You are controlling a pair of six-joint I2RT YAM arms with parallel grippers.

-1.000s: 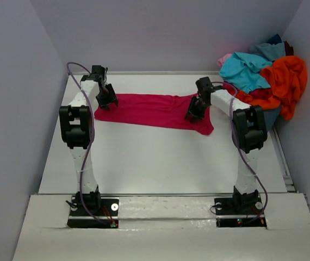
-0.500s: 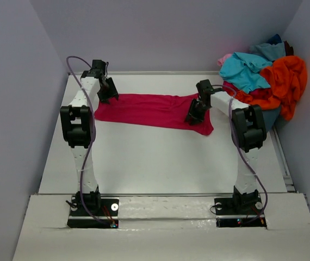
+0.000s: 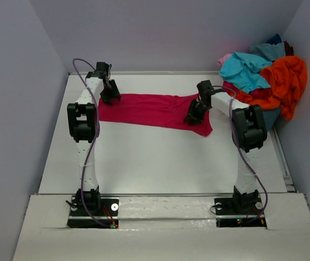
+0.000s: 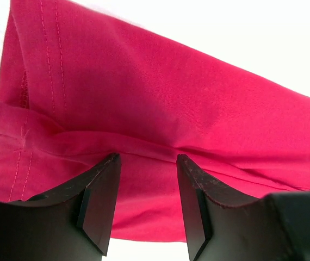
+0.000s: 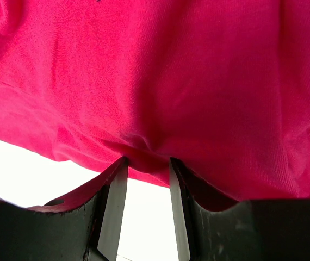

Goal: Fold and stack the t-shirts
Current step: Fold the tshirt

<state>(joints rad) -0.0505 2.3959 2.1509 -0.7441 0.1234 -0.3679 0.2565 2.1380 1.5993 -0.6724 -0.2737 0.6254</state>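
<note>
You have the crimson t-shirt (image 3: 152, 110) lying flat on the table (image 3: 155, 163), drawn out lengthwise between your two arms. The left gripper (image 3: 111, 98) is over its left end, jaws partly apart astride a fold ridge; I cannot tell whether the cloth is pinched. The right gripper (image 3: 193, 116) is at the right end, jaws partly apart over the puckered hem. The other t-shirts (image 3: 264, 76) are heaped in the far right corner.

Spread t-shirt (image 3: 152, 110) lies on the table (image 3: 144, 163); shirt heap (image 3: 264, 76) sits far right.
</note>
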